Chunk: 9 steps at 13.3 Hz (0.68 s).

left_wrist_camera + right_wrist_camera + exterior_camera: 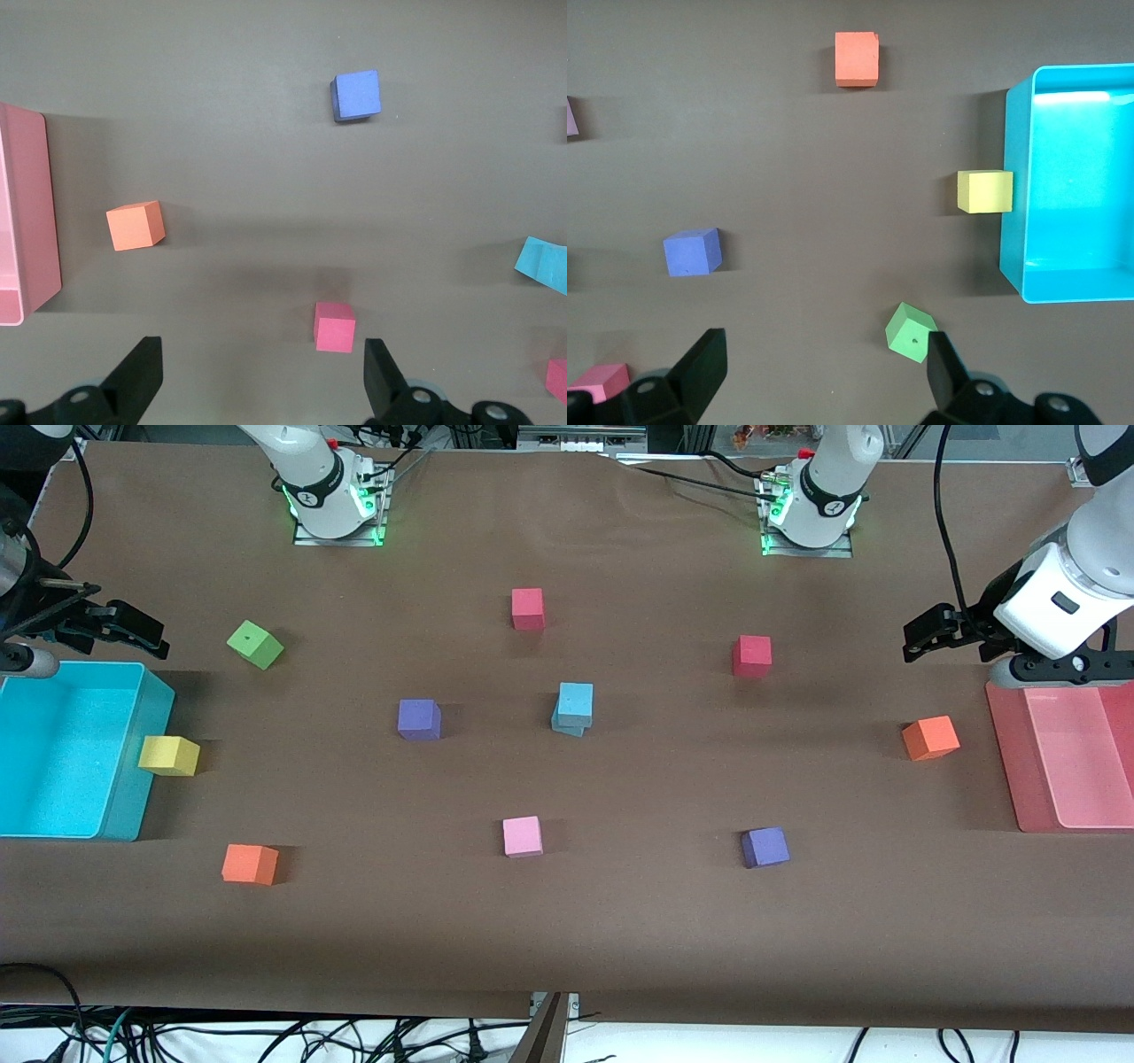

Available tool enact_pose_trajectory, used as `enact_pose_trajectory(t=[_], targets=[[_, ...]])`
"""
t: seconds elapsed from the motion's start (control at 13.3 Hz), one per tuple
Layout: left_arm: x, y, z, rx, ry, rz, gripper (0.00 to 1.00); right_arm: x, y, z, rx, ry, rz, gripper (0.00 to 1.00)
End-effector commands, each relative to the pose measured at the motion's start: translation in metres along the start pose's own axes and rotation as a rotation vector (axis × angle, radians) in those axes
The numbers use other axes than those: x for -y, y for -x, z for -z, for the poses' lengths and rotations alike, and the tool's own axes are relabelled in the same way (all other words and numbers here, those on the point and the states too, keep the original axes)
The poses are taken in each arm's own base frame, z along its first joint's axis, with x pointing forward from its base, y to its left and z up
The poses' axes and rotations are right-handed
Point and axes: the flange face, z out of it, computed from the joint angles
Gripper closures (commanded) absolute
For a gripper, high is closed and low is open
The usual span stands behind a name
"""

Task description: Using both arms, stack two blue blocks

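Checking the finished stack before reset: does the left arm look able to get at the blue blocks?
Probably yes. The blue blocks sit stacked mid-table with bare cloth around them; only a red block lies roughly between. The left end effector hangs open near the pink tray.

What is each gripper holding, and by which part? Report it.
Nothing is held. The left gripper hangs open near the pink tray; the right gripper hangs open near the cyan bin.

You have two blue blocks [575,701], one stacked on the other. Two red cubes [528,607], two purple cubes [418,718], two orange cubes [930,738], one green [255,644], one yellow [169,755], one pink [522,836]. Two bins: one cyan [124,815], one pink [1010,771].
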Motion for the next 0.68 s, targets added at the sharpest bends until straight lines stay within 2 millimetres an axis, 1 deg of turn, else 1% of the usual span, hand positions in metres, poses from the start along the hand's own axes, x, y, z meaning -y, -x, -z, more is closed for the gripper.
enact_pose_trajectory(t=[0.0,0.15,0.3,0.38,0.6], targets=[[0.001,-0.002,0.005,-0.004,-0.001,-0.021,0.00,-0.001,0.001,0.002,0.000,0.010,0.012,0.00],[0.004,-0.003,0.005,-0.004,-0.001,-0.076,0.00,0.000,0.001,0.001,-0.001,0.006,0.010,0.00],[0.007,-0.003,0.006,-0.007,0.003,-0.070,0.00,0.000,0.002,0.000,0.008,0.003,0.001,0.00],[0.011,-0.003,0.012,-0.018,0.003,-0.063,0.00,-0.002,0.001,0.000,0.008,0.001,-0.001,0.00],[0.012,-0.004,0.014,-0.024,0.003,-0.062,0.00,0.000,0.001,-0.002,0.016,-0.001,0.001,0.00]])
